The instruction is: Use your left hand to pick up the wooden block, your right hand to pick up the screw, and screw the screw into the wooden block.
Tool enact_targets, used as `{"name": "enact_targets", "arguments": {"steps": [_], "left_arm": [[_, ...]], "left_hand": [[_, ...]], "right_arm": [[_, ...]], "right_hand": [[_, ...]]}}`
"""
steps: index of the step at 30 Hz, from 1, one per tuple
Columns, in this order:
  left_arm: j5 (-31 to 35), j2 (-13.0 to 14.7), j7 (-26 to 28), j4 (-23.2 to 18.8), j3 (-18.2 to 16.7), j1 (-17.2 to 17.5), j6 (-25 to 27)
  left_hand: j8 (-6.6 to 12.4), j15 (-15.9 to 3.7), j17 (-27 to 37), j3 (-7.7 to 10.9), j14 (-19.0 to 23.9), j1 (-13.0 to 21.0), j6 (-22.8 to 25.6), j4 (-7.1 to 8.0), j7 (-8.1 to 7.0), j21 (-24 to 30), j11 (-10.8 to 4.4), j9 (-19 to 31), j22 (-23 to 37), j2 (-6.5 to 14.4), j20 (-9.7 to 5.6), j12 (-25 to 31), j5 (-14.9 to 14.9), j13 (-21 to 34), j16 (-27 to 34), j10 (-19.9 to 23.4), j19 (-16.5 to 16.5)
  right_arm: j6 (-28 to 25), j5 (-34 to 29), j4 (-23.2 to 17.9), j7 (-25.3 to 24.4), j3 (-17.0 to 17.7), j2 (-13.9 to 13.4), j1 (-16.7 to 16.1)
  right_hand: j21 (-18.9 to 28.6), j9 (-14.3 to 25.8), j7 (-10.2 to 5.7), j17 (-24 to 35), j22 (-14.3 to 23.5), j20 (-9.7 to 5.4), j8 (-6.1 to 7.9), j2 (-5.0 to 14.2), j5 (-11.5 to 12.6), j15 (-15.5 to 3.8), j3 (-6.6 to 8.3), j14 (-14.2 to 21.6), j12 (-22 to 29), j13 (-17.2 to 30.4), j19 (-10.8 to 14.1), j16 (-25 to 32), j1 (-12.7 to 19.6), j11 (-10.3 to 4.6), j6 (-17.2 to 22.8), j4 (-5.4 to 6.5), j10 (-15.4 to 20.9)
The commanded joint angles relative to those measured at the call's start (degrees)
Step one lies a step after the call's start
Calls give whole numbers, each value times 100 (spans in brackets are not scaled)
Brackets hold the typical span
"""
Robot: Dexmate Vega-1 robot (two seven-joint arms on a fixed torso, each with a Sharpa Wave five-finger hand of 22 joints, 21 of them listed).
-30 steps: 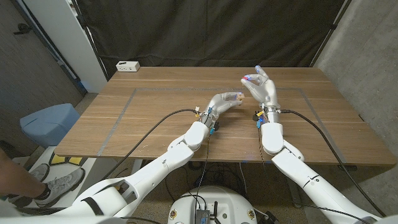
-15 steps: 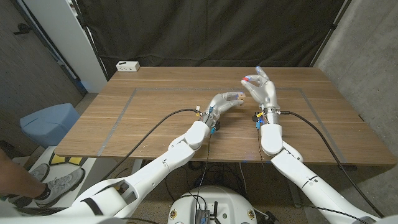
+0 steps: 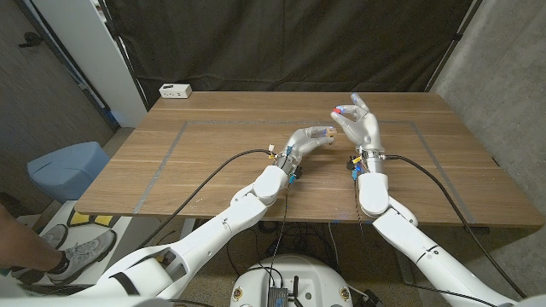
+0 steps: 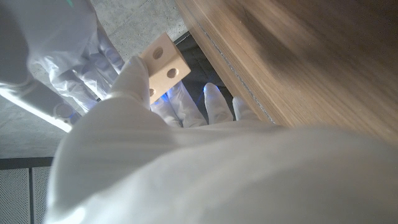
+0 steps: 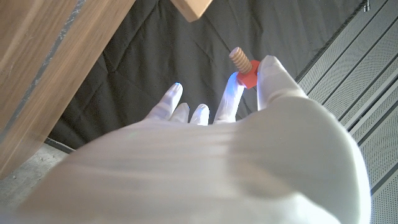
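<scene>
Both pickups look done, and the step in hand is bringing the two parts together. The left hand (image 3: 309,139) holds the block (image 4: 164,64) above the desk (image 3: 171,170), near its middle; in the left wrist view the pale block sits pinched at the fingertips, with two round holes facing out. The right hand (image 3: 357,122) is raised just beside it, a little farther back, and pinches the screw (image 5: 244,67) between thumb and a finger, the other fingers spread. In the right wrist view the screw shows a red head and a tan threaded shaft pointing away from the hand, toward a corner of the block at that picture's edge. Screw and block are near each other but apart; the tip is not yet in a hole.

Next, as I judge it, the right hand must line the shaft up with one of the holes, ease the tip in, then turn the head while the left hand keeps the block steady. The risk is a skewed entry, or the screw slipping from such a light pinch
</scene>
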Motion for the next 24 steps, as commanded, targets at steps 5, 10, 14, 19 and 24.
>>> {"name": "enact_targets", "arguments": {"steps": [5, 10, 14, 19, 24], "left_arm": [[1, 23, 0, -19, 13, 7, 16], [7, 21, -9, -3, 19, -7, -2], [3, 19, -23, 3, 20, -17, 4], [-2, 19, -39, 8, 26, -25, 18], [-9, 12, -36, 13, 25, -28, 33]], "left_hand": [[34, -572, 18, -5, 40, 24, 210, 25, 32, 22, 3, 17, 16, 73, 36, 17, 32, 28, 20, 50, -7], [35, -575, 17, -8, 36, 25, 214, 23, 21, 21, 3, 17, 16, 74, 34, 13, 34, 32, 17, 51, -10], [34, -573, 17, -10, 33, 24, 213, 23, 21, 20, 3, 17, 16, 77, 30, 11, 35, 34, 16, 51, -12], [36, -577, 17, -13, 38, 24, 219, 22, 24, 21, 3, 18, 16, 79, 27, 7, 37, 37, 18, 53, -11], [33, -573, 14, -15, 39, 30, 210, 16, 34, 21, 3, 18, 16, 74, 23, 5, 38, 39, 17, 55, -11]], "right_arm": [[-244, 77, -242, 144, 40, -104, -139], [-231, 101, -180, 165, 16, -89, -103], [-232, 114, -142, 165, -4, -72, -88], [-242, 125, -109, 150, -20, -59, -88], [-247, 118, -97, 143, -36, -63, -89]], "right_hand": [[2, -2, 32, 2, 11, -348, 19, 9, -12, -322, -11, 13, -11, 15, -5, -11, 51, 31, -17, -2, 9], [2, -13, 23, 2, 11, -345, 22, 5, -13, -317, -23, 16, -7, 15, -6, -11, 46, 31, -8, 2, 13], [3, -21, 30, 3, 11, -342, 26, 9, -13, -316, -30, 15, -5, 15, -5, -11, 43, 32, 3, 6, 14], [3, -30, 31, 4, 11, -337, 27, 13, -13, -310, -38, 15, -6, 15, -7, -11, 39, 19, 1, 11, 7], [3, -30, 29, 4, 11, -337, 35, 13, -13, -312, -46, 15, -5, 15, -8, -12, 38, 21, 8, 12, 7]]}}
